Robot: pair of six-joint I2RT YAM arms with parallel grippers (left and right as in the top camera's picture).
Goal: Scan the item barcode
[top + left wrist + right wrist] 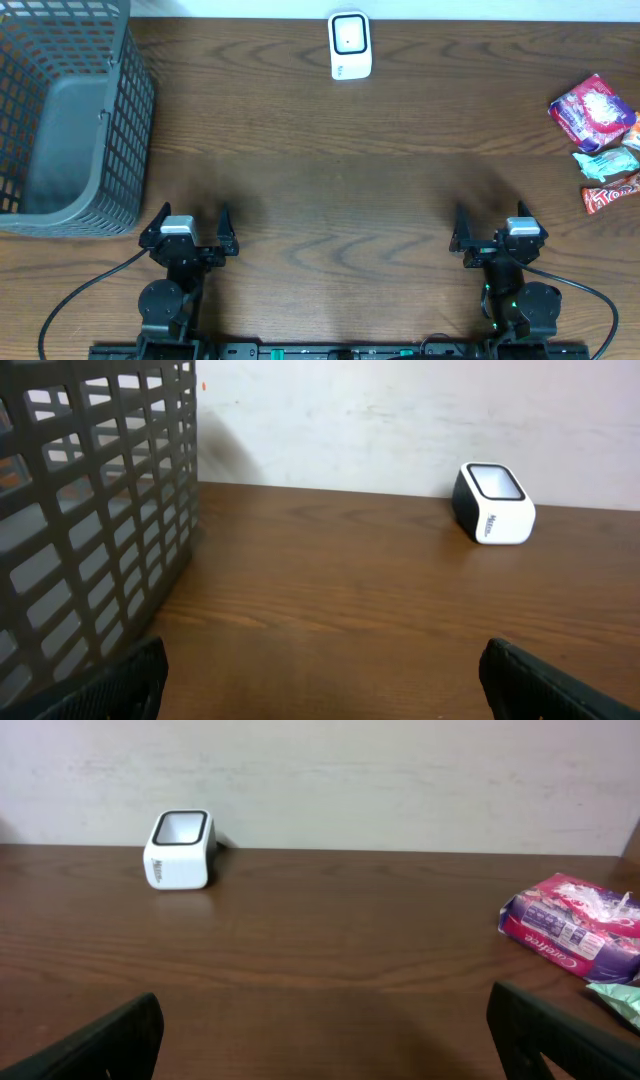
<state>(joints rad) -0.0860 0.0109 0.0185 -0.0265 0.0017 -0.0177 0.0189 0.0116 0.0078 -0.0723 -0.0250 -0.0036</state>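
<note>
Snack packets (603, 158) for your scan sit clustered at 3 o'clock on the dark brown wooden counter (320, 150), against its right edge, and neither tool touches them.

Sweeping from the left, you have a dark grey plastic mesh basket (138, 130) filling the 10 o'clock corner. Below it, at 7 o'clock, your left tool (192, 214) has its fingers spread wide with nothing between them. Its wrist view shows the basket wall close on the left.

At 12 o'clock, near the far edge, stands the small white box-shaped barcode scanner (350, 45), its dark-framed window facing up, well apart from everything else.

At 5 o'clock your right tool (490, 212) mirrors the left one, fingers spread wide and empty.

Then the cluster itself. A pink-and-purple foil packet (592, 112) lies farthest back. A pale green wrapper (605, 160) lies just in front of it. A red-and-orange bar wrapper (612, 194) is nearest you, partly cut off by the frame. In the right wrist view you see the pink packet's printed side, but the print is too small for you to pick out a barcode.
</note>
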